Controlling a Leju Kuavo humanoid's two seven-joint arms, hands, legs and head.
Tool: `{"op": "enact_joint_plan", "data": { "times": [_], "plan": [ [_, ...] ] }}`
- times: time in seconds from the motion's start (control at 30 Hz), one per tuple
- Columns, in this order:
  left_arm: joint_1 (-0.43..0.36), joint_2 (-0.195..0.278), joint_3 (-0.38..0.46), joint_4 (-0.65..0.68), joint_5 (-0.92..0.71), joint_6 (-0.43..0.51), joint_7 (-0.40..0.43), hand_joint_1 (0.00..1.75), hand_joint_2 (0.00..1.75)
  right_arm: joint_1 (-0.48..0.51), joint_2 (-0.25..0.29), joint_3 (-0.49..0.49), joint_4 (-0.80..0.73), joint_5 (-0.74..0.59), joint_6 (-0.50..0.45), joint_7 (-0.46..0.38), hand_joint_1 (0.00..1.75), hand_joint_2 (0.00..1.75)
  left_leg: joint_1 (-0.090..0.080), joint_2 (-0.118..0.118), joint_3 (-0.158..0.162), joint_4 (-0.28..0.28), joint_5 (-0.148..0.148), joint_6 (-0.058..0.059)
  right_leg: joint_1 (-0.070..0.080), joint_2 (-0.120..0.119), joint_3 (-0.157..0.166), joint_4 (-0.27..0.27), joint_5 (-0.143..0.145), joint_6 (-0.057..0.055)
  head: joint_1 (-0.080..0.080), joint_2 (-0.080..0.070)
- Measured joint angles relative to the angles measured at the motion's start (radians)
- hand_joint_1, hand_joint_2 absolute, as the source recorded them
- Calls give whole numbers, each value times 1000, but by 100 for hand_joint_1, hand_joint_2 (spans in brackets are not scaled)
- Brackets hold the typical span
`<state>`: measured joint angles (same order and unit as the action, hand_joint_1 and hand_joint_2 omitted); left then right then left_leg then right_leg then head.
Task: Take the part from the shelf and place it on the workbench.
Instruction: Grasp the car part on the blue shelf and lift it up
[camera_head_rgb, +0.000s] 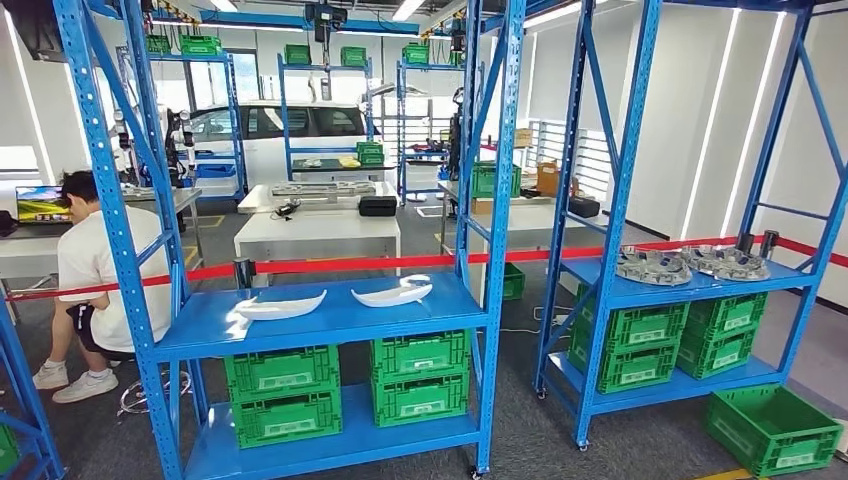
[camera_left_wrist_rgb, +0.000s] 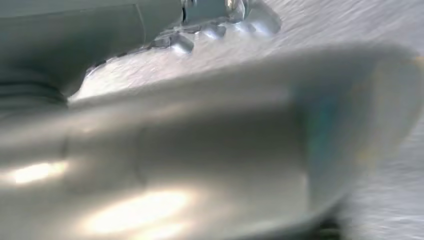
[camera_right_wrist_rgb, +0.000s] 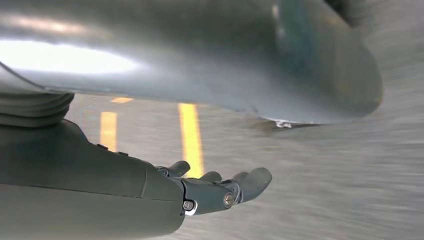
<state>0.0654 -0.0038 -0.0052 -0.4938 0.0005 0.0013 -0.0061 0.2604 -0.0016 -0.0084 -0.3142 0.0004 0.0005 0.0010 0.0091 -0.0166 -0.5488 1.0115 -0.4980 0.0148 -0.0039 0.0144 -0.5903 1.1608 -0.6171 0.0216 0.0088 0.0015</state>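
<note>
I've grabbed nothing yet: my right hand hangs over the floor, fingers loosely apart and holding nothing; my left hand is too blurred to judge. 2 white parts lie on the blue shelf ahead; the white counter waits behind

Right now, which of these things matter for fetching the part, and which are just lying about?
For the job:
- two white parts on the blue shelf
- right hand, holding nothing

Just about:
- green crates
- grey metal parts
- seated person
- white car
</note>
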Motion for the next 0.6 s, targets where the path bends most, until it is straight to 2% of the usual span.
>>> {"op": "enact_joint_plan", "data": {
  "times": [0.03,0.07,0.1,0.13,0.2,0.23,0.27,0.3,0.4,0.47,0.53,0.57,0.6],
  "plan": [
    [-21,1,0,-29,0,0,0,0,0,21,0,0,30,0,0,0,0,0,0,-3,0,1,-2,2,-1,-1,-41,72,-30,2,1,0],
    [-37,1,0,-54,0,0,0,0,0,39,-1,0,56,0,0,1,0,0,-1,-7,0,2,-4,2,-2,-2,-75,127,-46,2,1,0],
    [-47,2,1,-70,0,0,0,0,0,52,-1,0,73,0,-1,1,0,0,-1,-11,1,3,-6,2,-2,-2,-91,146,-41,2,2,0],
    [-51,2,1,-80,0,0,0,0,0,57,-2,0,83,0,-1,0,0,0,-1,-13,3,4,-8,1,-2,-3,-86,121,-14,0,2,0],
    [-39,2,1,-74,0,0,1,0,0,43,-2,0,82,0,-1,-1,0,0,-1,-13,11,5,-14,-5,-1,-9,-27,-18,65,-6,3,0],
    [-24,2,1,-61,0,0,3,0,0,25,-2,0,71,0,-1,-2,0,0,-3,-9,13,5,-19,-9,1,-12,5,-84,94,-10,3,0],
    [-4,2,1,-42,0,0,4,0,0,2,-2,0,53,0,-1,-3,0,0,-5,-6,15,4,-23,-14,2,-14,26,-126,109,-15,2,0],
    [18,1,1,-19,0,0,5,0,0,-22,-1,0,30,0,-1,-4,0,0,-6,-3,15,2,-27,-18,4,-15,36,-144,111,-19,1,0],
    [98,0,1,68,0,0,7,0,0,-102,0,0,-58,0,-1,-6,0,0,-6,4,21,4,-36,-33,4,-9,41,-149,110,-36,0,0],
    [154,0,0,136,0,0,7,0,0,-156,0,0,-126,0,-1,-6,0,0,-5,7,-3,64,-74,-43,0,-3,47,-155,112,-48,-1,0],
    [201,1,0,201,0,0,8,0,0,-203,0,-1,-188,0,-1,-6,0,0,-3,8,-71,197,-139,-50,-1,5,51,-155,108,-54,-3,0],
    [219,2,0,227,0,0,8,0,0,-221,0,-1,-213,0,-1,-6,0,0,-3,8,-106,258,-160,-52,0,10,53,-155,106,-55,-3,0],
    [235,4,0,248,0,0,8,0,0,-233,0,-1,-232,0,-1,-6,0,0,-3,9,-128,290,-160,-52,0,15,56,-155,102,-56,-4,0]
  ]
}}
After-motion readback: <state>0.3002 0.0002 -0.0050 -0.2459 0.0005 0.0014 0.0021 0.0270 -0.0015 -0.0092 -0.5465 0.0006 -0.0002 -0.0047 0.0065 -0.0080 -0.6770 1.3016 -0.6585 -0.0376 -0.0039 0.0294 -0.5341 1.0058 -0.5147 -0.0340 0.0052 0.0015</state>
